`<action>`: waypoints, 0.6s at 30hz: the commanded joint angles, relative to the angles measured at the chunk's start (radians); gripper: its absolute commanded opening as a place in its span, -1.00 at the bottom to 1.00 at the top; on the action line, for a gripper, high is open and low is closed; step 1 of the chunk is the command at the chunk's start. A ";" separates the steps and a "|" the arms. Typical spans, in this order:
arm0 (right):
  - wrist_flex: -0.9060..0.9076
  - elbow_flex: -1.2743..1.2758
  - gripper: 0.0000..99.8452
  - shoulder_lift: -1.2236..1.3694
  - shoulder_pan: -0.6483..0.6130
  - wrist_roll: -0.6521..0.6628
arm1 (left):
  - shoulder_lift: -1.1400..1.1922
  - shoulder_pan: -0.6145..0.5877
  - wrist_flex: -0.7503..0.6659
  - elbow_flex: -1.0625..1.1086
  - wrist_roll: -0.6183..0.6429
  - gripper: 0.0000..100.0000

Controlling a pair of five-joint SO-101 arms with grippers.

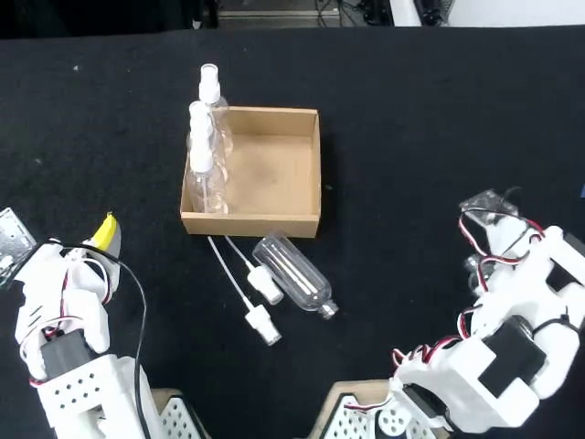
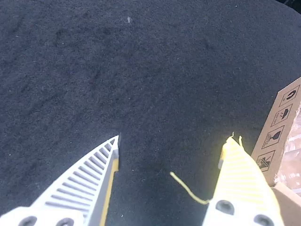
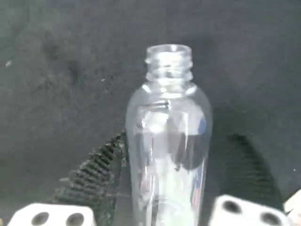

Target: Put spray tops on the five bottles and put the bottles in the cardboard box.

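While the right fingers (image 3: 99, 169) are open around an uncapped clear bottle (image 3: 169, 117), the left fingers (image 2: 237, 174) gape wide over the black counter (image 2: 141, 70), holding nothing. Upper centre in the high view, the cardboard box (image 1: 256, 223) holds three capped bottles (image 1: 206, 178) along its left wall; below it lie a fifth bottle (image 1: 294, 273) and two spray tops (image 1: 265, 283).

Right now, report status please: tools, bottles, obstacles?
Left tool open, empty. Right tool open around uncapped bottle. Three capped bottles in box; fifth bottle, two spray tops lie before it. No obstacle.
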 commanded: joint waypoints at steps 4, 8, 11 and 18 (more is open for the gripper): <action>-0.026 -0.010 -0.95 -0.008 -0.060 -0.087 | -0.012 -0.005 -0.023 -0.018 0.005 -0.36; -0.025 -0.025 -0.90 -0.008 -0.087 -0.325 | -0.012 -0.005 -0.023 -0.018 0.005 -0.36; -0.025 -0.021 -0.89 0.001 -0.133 -0.494 | -0.012 -0.005 -0.023 -0.018 0.005 -0.36; 0.074 -0.042 -0.38 -0.005 -0.196 -0.512 | -0.012 -0.005 -0.023 -0.018 0.005 -0.36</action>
